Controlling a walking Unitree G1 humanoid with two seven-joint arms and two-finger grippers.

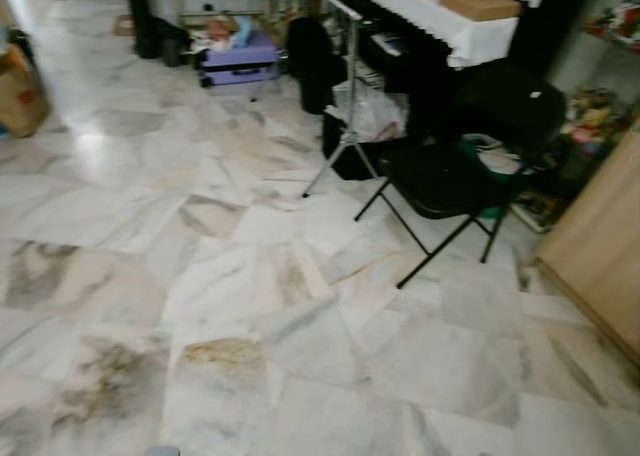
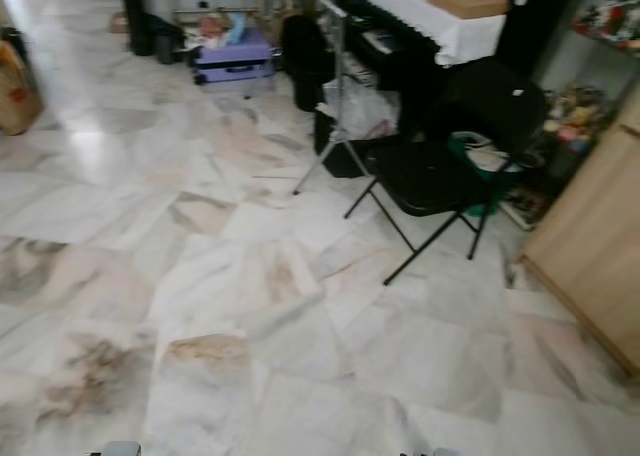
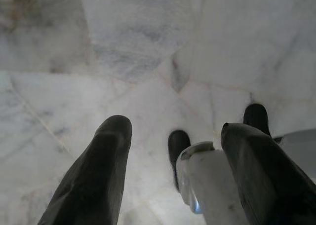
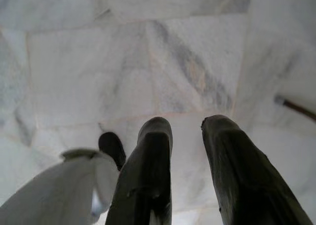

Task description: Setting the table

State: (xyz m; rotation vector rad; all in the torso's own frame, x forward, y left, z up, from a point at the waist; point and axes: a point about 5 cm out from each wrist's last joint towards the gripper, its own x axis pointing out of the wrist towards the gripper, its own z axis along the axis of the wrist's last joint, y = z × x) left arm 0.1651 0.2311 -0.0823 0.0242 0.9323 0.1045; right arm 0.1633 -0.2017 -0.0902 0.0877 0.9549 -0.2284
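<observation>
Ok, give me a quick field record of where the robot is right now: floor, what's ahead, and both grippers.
floor: marble tiles, white with grey and brown veining
ahead right: black folding chair, standing before a table with a white cloth
on the cloth: brown box
ahead left: purple case on the floor
far left: cardboard box
far right: wooden cabinet
left gripper: open, holding nothing, pointing down at the floor
right gripper: open, holding nothing, pointing down at the floor

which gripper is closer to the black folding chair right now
Right, as far as I can judge. The black folding chair stands ahead on the robot's right side. Both the right gripper and left gripper hang low over the marble floor, far short of it.
</observation>
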